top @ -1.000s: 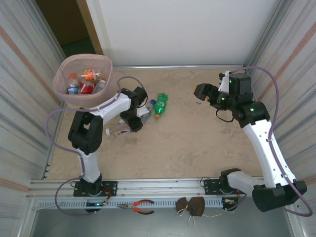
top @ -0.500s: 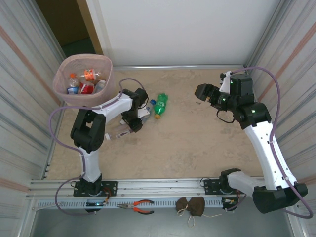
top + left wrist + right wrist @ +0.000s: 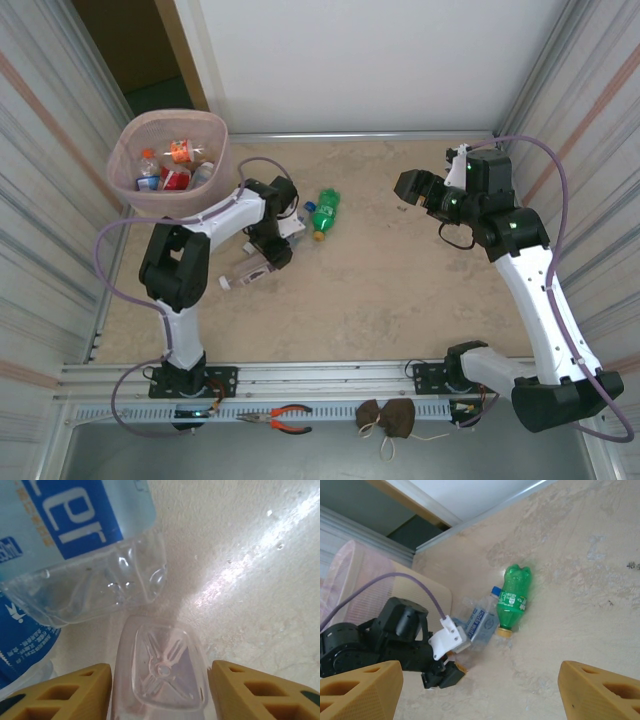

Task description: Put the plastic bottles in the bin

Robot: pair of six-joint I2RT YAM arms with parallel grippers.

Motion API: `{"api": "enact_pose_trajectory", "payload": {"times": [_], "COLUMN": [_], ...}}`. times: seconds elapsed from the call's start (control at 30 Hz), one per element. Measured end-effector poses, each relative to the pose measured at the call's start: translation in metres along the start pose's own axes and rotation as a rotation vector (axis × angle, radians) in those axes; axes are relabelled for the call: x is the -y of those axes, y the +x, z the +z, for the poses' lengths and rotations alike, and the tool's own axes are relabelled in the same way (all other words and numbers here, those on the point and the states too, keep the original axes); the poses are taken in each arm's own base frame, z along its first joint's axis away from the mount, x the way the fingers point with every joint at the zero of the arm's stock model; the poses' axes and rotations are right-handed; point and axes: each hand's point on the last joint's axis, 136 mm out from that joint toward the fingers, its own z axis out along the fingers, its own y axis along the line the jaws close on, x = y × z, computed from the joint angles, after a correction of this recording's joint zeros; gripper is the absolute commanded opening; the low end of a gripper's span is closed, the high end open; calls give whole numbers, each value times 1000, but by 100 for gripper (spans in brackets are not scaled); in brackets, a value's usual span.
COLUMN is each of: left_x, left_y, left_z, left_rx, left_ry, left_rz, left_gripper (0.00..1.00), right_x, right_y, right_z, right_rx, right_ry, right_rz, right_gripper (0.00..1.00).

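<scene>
My left gripper [image 3: 274, 255] [image 3: 160, 670] is low on the floor, part open around a clear bottle [image 3: 247, 271] [image 3: 162, 672]. Its square base fills the gap between the yellow fingers [image 3: 85, 690], and its white cap [image 3: 222, 284] points to the near left. Just beyond lies a clear bottle with a blue label [image 3: 293, 228] [image 3: 75, 525] [image 3: 481, 622]. A green bottle [image 3: 323, 212] [image 3: 514, 597] lies beside that one. The pale-pink bin [image 3: 170, 205] [image 3: 350, 580] stands at the far left, holding several bottles [image 3: 165, 170]. My right gripper [image 3: 405, 188] [image 3: 480, 667] hangs open above the floor at the right, holding nothing.
Corrugated walls close in both sides, and a white wall [image 3: 360, 60] stands at the back. Red-handled pliers [image 3: 285, 418] and two brown pouches [image 3: 388, 418] lie on the near ledge in front of the arm bases. Bare floor [image 3: 400, 290] stretches between the arms.
The left gripper has shifted slightly nearer, and the clear bottle has swung with it, its cap end moving nearer and slightly right. The right arm has stayed still.
</scene>
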Motion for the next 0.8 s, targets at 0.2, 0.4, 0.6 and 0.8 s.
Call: {"api": "enact_pose_trajectory", "payload": {"times": [0.2, 0.4, 0.6, 0.8], "left_x": [2, 5, 4, 6], "left_y": [9, 22, 22, 18], "left_z": [2, 7, 0, -18], "left_rx": [-29, -64, -42, 18], "left_ry": [6, 10, 2, 0], "left_rz": [-5, -8, -14, -16], "left_gripper": [64, 53, 45, 42], "right_x": [0, 0, 0, 0], "right_y": [0, 1, 1, 1], "right_z": [-2, -3, -4, -4], "right_rx": [3, 3, 5, 5], "right_ry": [2, 2, 1, 1], "right_rz": [-1, 0, -1, -1], "right_gripper": [80, 80, 80, 80]}}
